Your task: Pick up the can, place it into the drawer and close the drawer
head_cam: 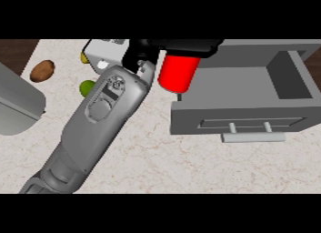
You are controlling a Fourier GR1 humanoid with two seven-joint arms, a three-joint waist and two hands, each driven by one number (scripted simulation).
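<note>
The red can (176, 73) hangs tilted above the counter, just left of the open grey drawer (238, 119). My left hand (179, 47) is shut on the can's top end, black fingers curled over it and the thumb (132, 57) on its left side. Its grey forearm (102, 113) runs up from the lower left edge. The drawer's box is pulled out toward me, with its handle (253, 137) at the front. The can's lower end is level with the drawer's left wall, outside the box. My right hand does not show.
A brown rounded food item (42, 71) lies at the back left. A green item (87, 87) and a yellow one (83, 58) peek out beside the forearm, near a white box (103, 53). A large grey shape (12, 98) fills the left edge.
</note>
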